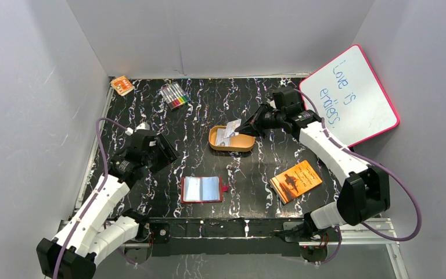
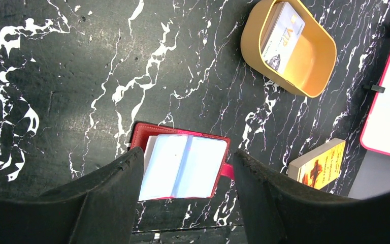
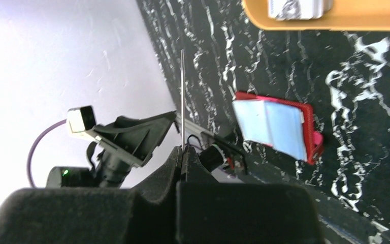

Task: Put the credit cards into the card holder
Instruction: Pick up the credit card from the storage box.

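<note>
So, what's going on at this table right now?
The right gripper is shut on one credit card, seen edge-on, close to the orange oval tin, where the other cards lean. The dark red card holder lies open on the table, pale pockets up. The left gripper hangs open above it, holding nothing.

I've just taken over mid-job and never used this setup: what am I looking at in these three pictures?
These are two robot arms, each ending in two fingers. One picture looks down from above; the others come from a camera on each wrist. On the black table lie an open red card holder, an orange tin with cards, an orange booklet and markers; a whiteboard leans at the right. The right fingers are shut on one thin card, seen edge-on; the left fingers are open and empty.
</note>
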